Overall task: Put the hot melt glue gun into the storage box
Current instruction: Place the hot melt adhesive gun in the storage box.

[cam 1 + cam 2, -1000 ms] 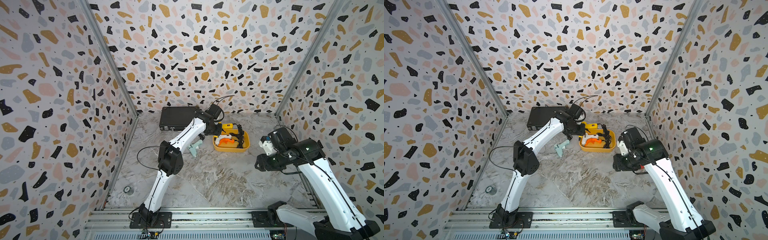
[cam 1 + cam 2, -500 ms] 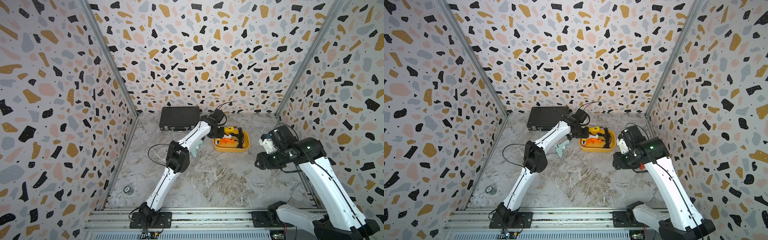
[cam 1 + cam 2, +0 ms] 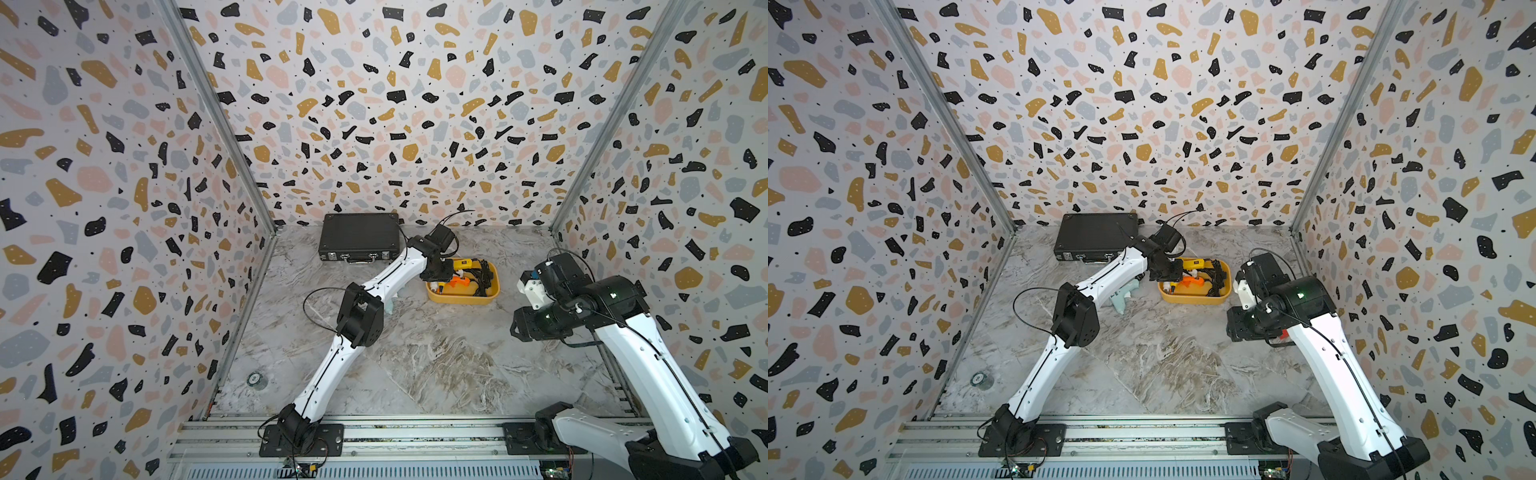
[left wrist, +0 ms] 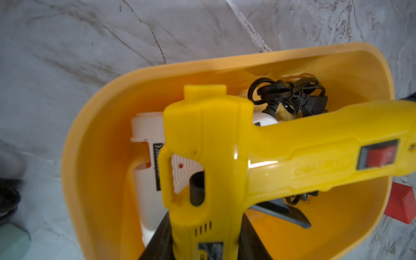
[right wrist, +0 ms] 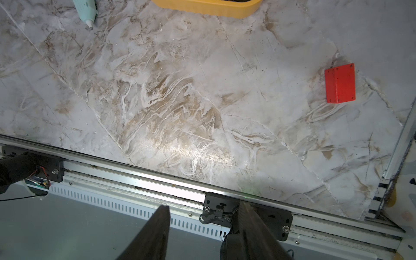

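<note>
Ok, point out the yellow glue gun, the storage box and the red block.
yellow glue gun (image 4: 216, 130): left wrist view, on its body.
storage box (image 4: 101, 168): left wrist view, on its inner wall.
red block (image 5: 340, 83): right wrist view, on its top face.

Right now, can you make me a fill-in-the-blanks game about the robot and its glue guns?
The left hand is shut on the yellow glue gun, while the right hand is ____.
A white glue gun with an ____ trigger already lies in the storage box.
The mint-green glue gun lies on the ____, outside the storage box.
Missing words: open; orange; table.
</note>
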Robot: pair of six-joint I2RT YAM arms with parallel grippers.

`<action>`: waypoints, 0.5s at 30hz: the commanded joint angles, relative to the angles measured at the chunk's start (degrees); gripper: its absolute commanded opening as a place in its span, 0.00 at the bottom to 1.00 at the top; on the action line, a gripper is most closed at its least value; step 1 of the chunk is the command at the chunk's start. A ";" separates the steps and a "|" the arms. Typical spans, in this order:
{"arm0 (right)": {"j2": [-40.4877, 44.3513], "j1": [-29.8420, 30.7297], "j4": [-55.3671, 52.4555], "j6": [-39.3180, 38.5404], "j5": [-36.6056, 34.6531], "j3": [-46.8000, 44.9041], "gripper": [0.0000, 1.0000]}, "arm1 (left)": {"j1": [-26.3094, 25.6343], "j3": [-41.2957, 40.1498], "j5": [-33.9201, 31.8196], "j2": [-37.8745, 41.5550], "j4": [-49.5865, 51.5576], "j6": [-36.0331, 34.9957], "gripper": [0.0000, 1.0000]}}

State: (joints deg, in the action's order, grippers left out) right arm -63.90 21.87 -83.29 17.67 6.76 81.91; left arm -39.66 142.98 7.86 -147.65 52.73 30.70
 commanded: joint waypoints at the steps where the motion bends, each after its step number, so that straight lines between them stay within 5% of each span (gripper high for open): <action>1: 1.49 -0.16 -1.45 -0.53 -0.94 -0.10 0.55 | -0.31 -2.18 -1.35 0.84 0.00 -0.93 0.14; 15: 2.57 -0.20 -1.51 -0.11 -1.49 -1.04 0.55 | -0.38 -1.73 -3.51 4.71 4.45 -4.44 0.36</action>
State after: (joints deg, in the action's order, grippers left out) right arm -62.41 21.87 -83.35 17.69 5.91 81.10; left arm -39.83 140.88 5.34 -145.97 54.37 27.86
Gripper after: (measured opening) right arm 0.555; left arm 0.360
